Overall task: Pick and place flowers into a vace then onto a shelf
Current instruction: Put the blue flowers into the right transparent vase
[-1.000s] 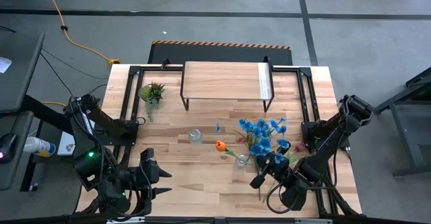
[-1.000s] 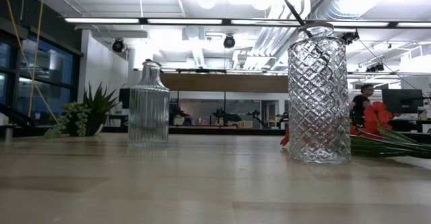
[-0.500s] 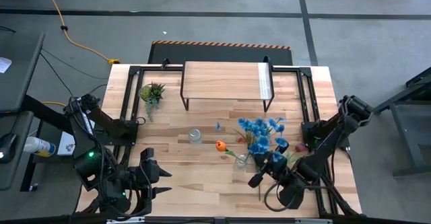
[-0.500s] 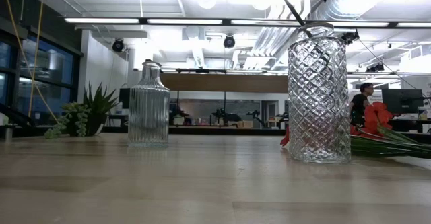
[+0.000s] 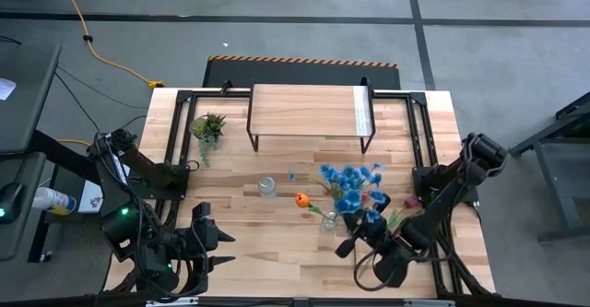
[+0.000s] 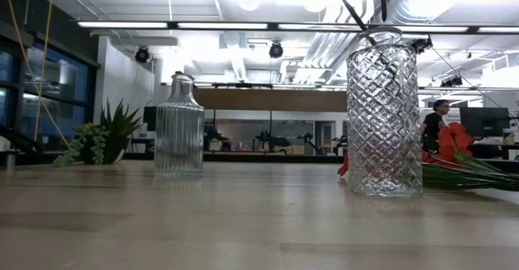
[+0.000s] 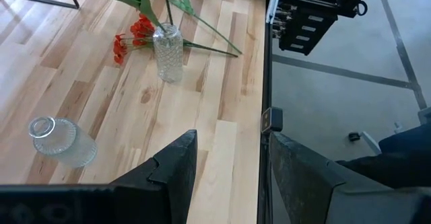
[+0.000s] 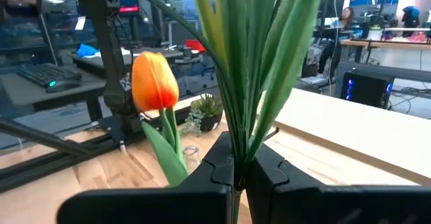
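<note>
Right hand (image 8: pixel 237 177), clamped on blue flowers (image 5: pixel 350 183); we count two glass vases (image 5: pixel 331 220) on the wooden tabletop (image 5: pixel 277 242).

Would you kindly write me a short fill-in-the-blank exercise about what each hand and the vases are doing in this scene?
1. The right hand is shut on the green stems of the ____ flowers.
2. The diamond-patterned vase already holds the orange ____.
3. The left hand waits open, holding ____.
4. On the shelf stand ____ vases.

Missing words: blue; tulip; nothing; no
</note>
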You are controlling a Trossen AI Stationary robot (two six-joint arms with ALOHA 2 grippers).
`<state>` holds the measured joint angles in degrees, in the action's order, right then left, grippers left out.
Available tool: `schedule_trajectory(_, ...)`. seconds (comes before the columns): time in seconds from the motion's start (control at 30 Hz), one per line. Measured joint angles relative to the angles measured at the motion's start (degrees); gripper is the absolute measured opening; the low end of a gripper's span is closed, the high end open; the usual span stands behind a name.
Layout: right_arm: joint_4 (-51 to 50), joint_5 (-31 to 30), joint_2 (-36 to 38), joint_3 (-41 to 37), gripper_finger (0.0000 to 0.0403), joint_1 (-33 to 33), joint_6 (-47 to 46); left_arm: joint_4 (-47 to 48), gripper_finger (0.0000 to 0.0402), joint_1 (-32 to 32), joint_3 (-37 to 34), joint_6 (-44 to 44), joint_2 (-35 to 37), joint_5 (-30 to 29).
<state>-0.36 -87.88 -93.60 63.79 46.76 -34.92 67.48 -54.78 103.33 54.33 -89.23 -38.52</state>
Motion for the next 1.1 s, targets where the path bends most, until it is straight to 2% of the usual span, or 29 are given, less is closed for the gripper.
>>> schedule_trajectory(0.4, -3.27, 2.81, -0.35, 0.00, 0.0005, 0.00, -2.54, -0.02, 0.0220, 0.00, 0.00, 0.02, 0.00, 0.00)
schedule_trajectory(0.83, -2.78, 2.87, -2.84, 0.00, 0.0004, -0.04, -2.55, -0.02, 0.0220, 0.01, 0.00, 0.00, 0.00, 0.00)
schedule_trajectory(1.1, -4.52, 5.12, -2.83, 0.00, 0.0021, -0.28, -4.37, -0.02, 0.0220, 0.00, 0.00, 0.00, 0.00, 0.00)
